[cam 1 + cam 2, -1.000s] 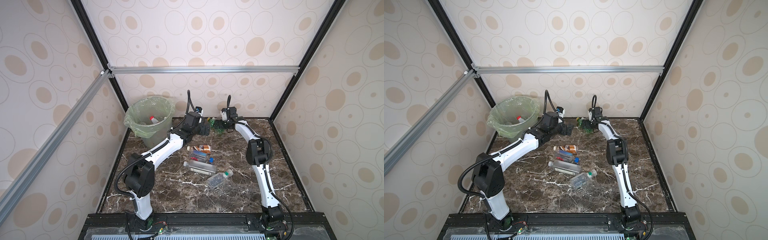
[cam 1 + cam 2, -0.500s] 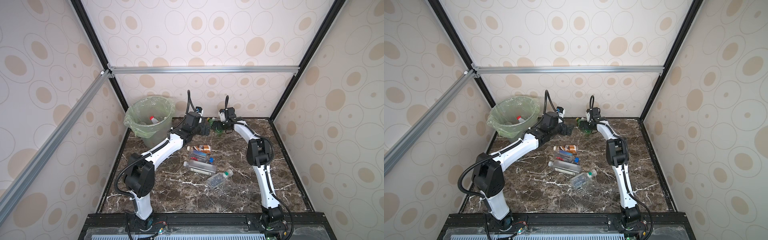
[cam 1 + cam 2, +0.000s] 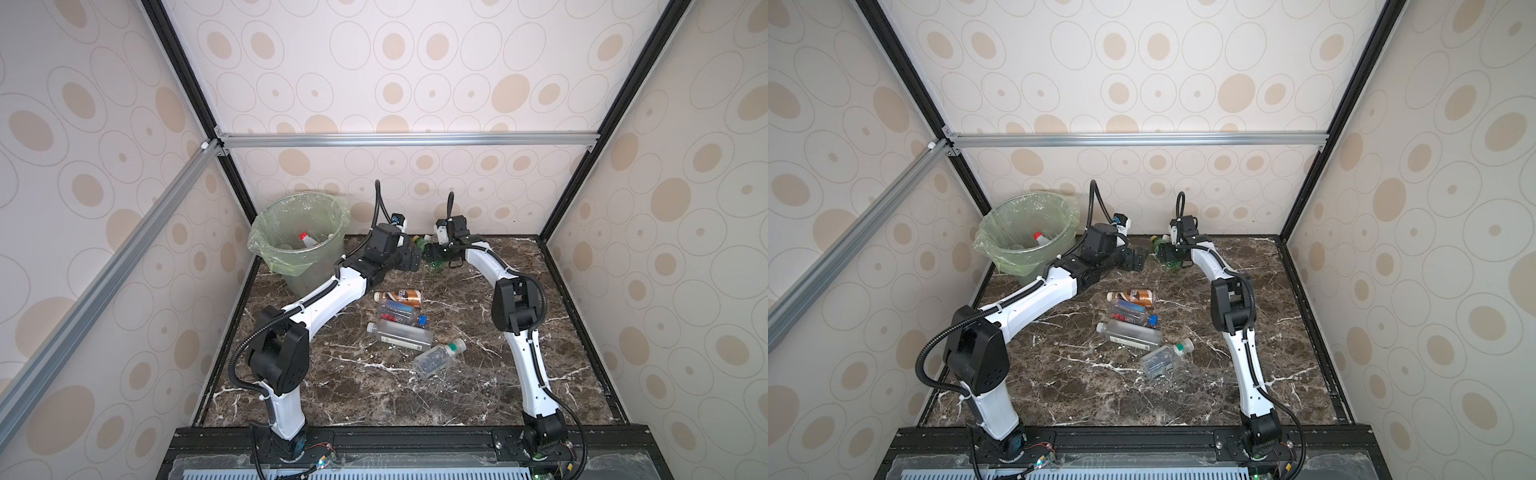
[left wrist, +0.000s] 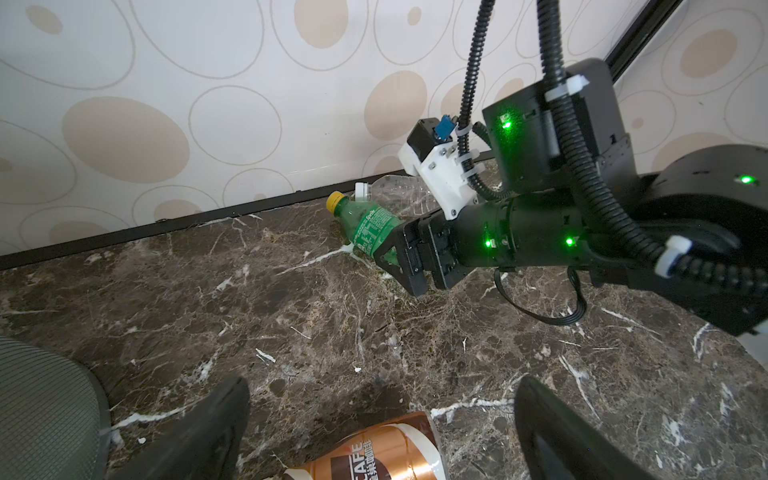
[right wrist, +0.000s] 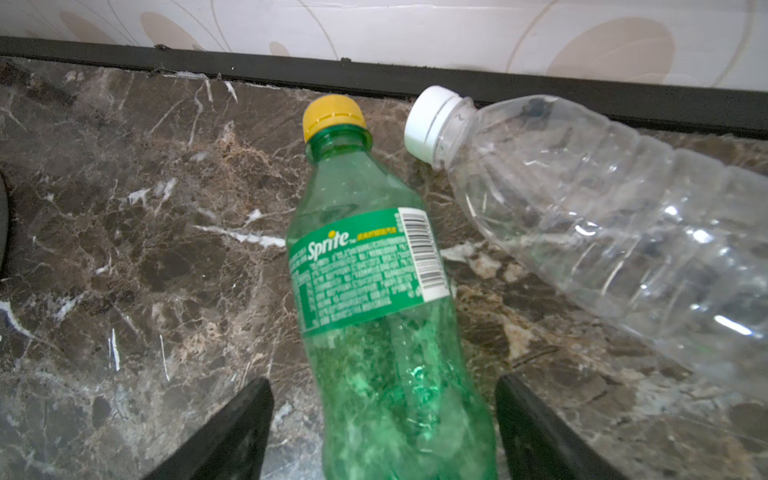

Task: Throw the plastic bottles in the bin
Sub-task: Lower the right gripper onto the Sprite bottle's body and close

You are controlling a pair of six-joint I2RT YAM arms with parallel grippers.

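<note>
A green bottle [image 5: 374,291] with a yellow cap lies on the marble floor by the back wall, next to a clear bottle [image 5: 602,216] with a white cap. My right gripper [image 5: 382,384] straddles the green bottle's lower body, open, with a gap on each side. In a top view the green bottle [image 3: 432,249] shows under that gripper. My left gripper [image 4: 382,386] hangs open above a brown-labelled bottle [image 4: 374,453]. The bin [image 3: 266,245], lined with a green bag, stands at the back left and holds a red-capped bottle [image 3: 305,239].
Three more bottles lie mid-floor: a blue-labelled one [image 3: 397,311], a clear square one [image 3: 401,334] and a clear one with a pale green cap [image 3: 438,357]. The back wall runs just behind the green bottle. The two grippers [image 3: 411,259] are close together.
My right gripper has shifted a little to the left over the green bottle. The left arm has stayed still.
</note>
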